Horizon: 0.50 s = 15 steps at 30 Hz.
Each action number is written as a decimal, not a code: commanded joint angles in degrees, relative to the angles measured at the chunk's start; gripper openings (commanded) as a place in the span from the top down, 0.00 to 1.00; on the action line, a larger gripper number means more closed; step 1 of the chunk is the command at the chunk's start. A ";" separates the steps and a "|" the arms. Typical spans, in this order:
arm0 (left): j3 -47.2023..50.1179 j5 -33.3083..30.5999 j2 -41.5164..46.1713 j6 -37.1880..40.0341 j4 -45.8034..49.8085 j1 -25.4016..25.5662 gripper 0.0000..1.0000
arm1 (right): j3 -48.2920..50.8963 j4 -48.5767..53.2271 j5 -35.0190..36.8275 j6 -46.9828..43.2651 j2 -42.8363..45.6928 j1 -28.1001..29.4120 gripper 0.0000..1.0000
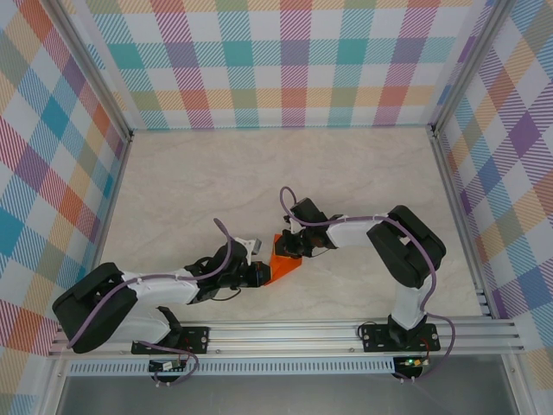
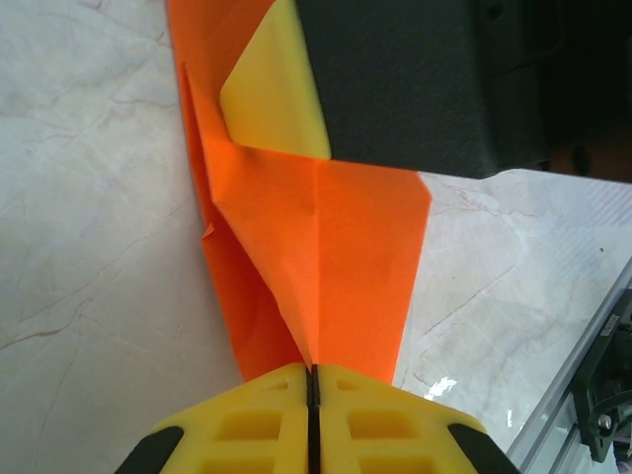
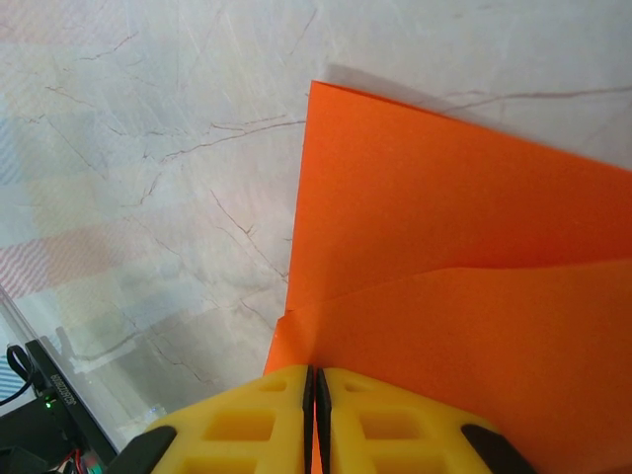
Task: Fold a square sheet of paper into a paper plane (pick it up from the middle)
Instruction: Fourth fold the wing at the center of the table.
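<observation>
Between the left end effector (image 2: 312, 370) and right end effector (image 3: 314, 373), the first clamped on it and the second pressing down on top, the paper (image 2: 336, 257) is steadied for creasing.

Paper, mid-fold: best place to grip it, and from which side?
Pinch the paper at its edge where the centre crease ends, coming in edge-on along the sheet. It is thin, with no bulk to clasp, and the folded layers there probably make it stiffest. The left gripper is shut on its edge, and the right gripper holds the sheet down from on top.
</observation>
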State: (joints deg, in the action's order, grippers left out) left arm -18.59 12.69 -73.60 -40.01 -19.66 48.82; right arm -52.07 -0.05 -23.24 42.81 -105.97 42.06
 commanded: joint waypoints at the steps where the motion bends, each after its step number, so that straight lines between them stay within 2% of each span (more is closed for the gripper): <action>1: 0.84 3.17 2.03 2.72 -0.87 -0.16 0.87 | 1.75 2.75 4.25 -0.97 -3.80 0.38 0.87; 12: 0.12 3.74 3.07 3.97 1.61 -0.18 0.86 | 1.60 2.66 4.04 -0.93 -4.11 0.39 0.87; 15: 0.22 4.83 3.15 4.60 2.78 -0.18 0.82 | 1.54 2.73 3.93 -0.89 -3.98 0.37 0.87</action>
State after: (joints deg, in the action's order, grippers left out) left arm -18.50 14.83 -71.35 -37.26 -18.11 48.66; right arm -52.07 -0.14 -23.31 42.81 -106.00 42.06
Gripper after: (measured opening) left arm 0.174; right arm 0.133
